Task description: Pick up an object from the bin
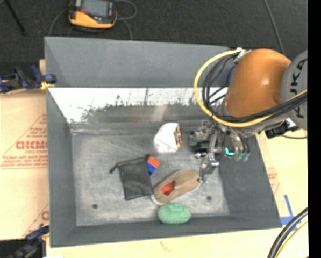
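Note:
My gripper [207,166] hangs low in the right half of the bin, below the orange cover. Its tip is at the right end of a tan, flat oval thing [179,185] with a red piece on it, which lies slantwise on the bin floor. I cannot tell whether the tip touches it. A white rounded thing [167,137] with a yellowish side lies up and to the left of the gripper. A small blue and orange block [152,164] lies left of the tan thing.
A black cloth pouch [133,177] lies flat in the middle of the bin, touching the block. A green lump [174,214] sits by the near wall, just below the tan thing. The arm's cover and cables hang over the right rear of the bin.

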Robot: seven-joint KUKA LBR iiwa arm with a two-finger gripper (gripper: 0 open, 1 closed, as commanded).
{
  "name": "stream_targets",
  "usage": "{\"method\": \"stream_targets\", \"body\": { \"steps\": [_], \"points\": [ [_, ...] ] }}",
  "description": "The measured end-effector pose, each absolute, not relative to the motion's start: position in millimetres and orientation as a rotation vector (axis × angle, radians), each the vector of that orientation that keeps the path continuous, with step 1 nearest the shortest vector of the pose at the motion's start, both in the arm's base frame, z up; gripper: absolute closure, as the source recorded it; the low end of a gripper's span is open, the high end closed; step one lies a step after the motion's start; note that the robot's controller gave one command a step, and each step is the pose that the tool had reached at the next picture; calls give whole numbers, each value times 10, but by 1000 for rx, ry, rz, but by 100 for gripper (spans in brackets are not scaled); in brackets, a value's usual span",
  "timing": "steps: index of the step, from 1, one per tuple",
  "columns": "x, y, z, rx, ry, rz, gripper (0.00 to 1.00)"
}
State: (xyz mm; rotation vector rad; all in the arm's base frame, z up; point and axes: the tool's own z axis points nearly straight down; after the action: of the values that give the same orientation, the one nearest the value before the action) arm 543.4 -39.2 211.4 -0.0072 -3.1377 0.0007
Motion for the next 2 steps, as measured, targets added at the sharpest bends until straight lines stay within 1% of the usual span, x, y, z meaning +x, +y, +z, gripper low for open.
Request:
{"method": "stream_targets", "body": {
  "steps": [1, 2],
  "points": [
    [5451, -393, 2155, -6, -3146, 2, 0],
    [5243, -100, 818, 23, -3165, 6, 100]
  ]
}}
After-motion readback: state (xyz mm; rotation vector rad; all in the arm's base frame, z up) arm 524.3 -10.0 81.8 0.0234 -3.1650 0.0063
